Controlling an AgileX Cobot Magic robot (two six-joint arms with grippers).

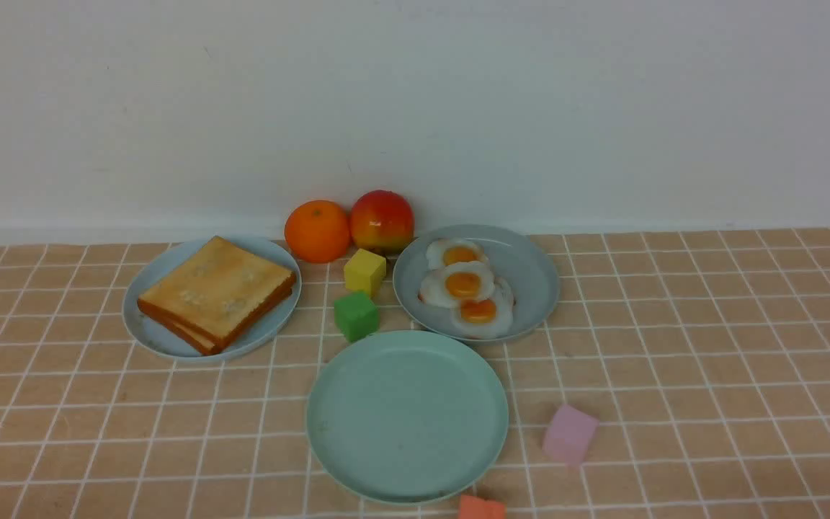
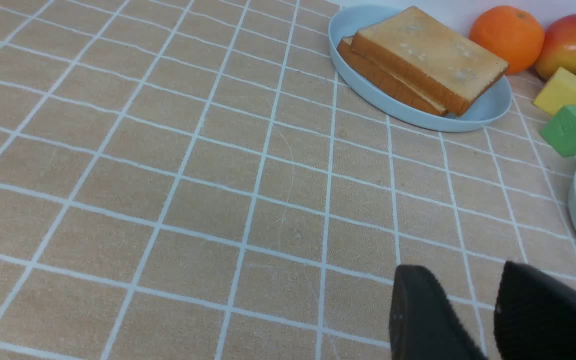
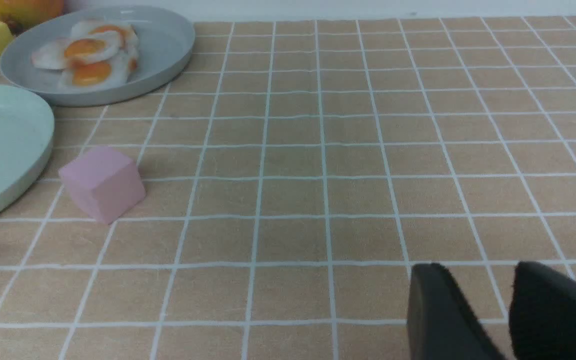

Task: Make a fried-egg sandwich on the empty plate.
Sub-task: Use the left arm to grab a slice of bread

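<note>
Progress stood at nil, by the look of it: the green plate (image 1: 408,422), near and centre on the table (image 1: 710,360), was bare. Both toast slices (image 1: 217,292) lay stacked on the light blue plate (image 1: 152,335) at far left. Three fried eggs (image 1: 464,285) overlapped one another on the grey plate (image 1: 534,277), far and just right of centre, its near rim just beside the green plate's far rim.

Over bare table on the near left side of the toast, the left end effector (image 2: 460,275) had its fingers spread with nothing between them. The right end effector (image 3: 478,270) was likewise spread and empty, over bare table to the right of the pink block (image 3: 102,182).

Everything was left to do: one slice onto the green plate, one egg on it, then the second slice on top. An orange (image 1: 318,231), an apple (image 1: 382,220), a yellow block (image 1: 364,272) and a green block (image 1: 356,315) stood between the two far plates, probably clear of the work.
</note>
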